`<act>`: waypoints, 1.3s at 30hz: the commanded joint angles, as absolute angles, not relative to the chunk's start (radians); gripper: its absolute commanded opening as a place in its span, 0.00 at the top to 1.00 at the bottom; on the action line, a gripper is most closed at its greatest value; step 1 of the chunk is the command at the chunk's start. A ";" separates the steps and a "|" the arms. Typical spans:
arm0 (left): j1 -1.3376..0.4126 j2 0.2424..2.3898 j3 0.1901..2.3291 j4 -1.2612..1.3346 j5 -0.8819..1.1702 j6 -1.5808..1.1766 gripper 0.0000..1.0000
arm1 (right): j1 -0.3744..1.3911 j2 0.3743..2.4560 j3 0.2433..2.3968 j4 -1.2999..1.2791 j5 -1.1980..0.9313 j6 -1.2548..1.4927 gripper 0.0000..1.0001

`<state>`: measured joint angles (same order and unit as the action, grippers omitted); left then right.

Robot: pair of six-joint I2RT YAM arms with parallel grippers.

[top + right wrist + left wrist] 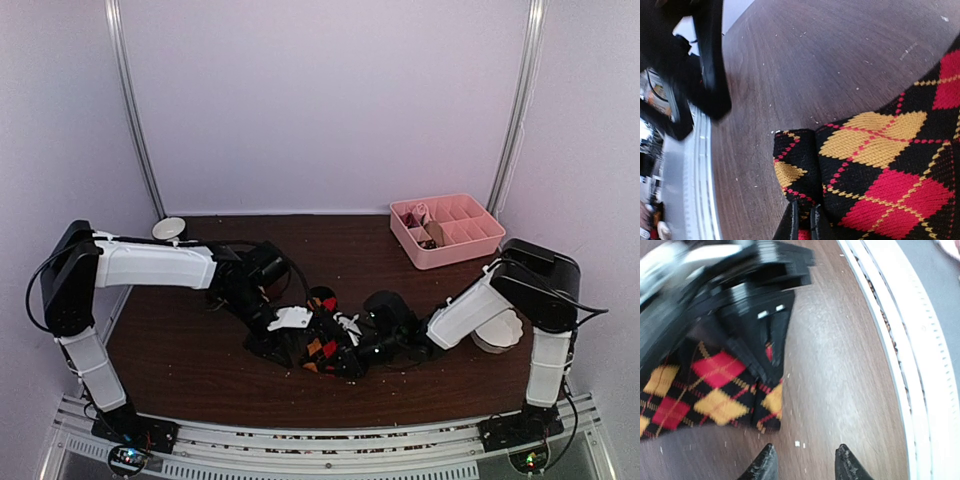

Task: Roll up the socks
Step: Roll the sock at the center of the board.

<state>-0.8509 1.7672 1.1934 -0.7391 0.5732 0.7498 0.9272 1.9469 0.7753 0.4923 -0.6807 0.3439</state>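
A black sock with red and orange argyle diamonds [322,350] lies bunched on the dark wood table [200,350] between the two arms. In the right wrist view my right gripper [804,224] is shut on a folded edge of the argyle sock [880,170]; the fabric is pinched between nearly touching fingers. The left wrist view has my left gripper [807,465] open just above bare table, nothing between its fingertips. The argyle sock [715,390] lies a little ahead and left of them. From above, the left gripper [303,345] and right gripper [352,350] meet over the sock.
A pink divided tray [470,240] with small items sits at the back right. A small white bowl [168,228] stands at the back left. A round white object [503,333] lies under the right arm. The table's metal front rail [920,370] runs close by the left gripper.
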 commanded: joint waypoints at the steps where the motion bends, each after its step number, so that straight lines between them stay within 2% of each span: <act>1: -0.909 1.802 1.189 -0.636 0.494 0.793 0.61 | 0.882 2.044 0.729 0.342 -0.729 0.502 1.00; 8: -0.950 1.914 1.258 -0.604 0.372 0.815 0.63 | 0.848 2.099 0.740 0.297 -0.735 0.534 1.00; 17: -0.950 1.924 1.271 -0.548 0.310 0.785 0.64 | 0.846 2.106 0.753 0.271 -0.726 0.512 1.00; 24: -0.950 1.876 1.274 -0.614 0.376 0.771 0.64 | 0.844 2.106 0.754 0.263 -0.715 0.500 1.00; 30: -0.950 1.945 1.293 -0.603 0.367 0.754 0.65 | 0.844 2.106 0.751 0.287 -0.713 0.514 1.00; 33: -0.950 1.983 1.310 -0.605 0.373 0.751 0.71 | 0.844 2.105 0.749 0.302 -0.716 0.525 1.00; 39: -0.938 2.050 1.355 -0.661 0.386 0.740 0.96 | 0.844 2.078 0.738 0.330 -0.715 0.531 1.00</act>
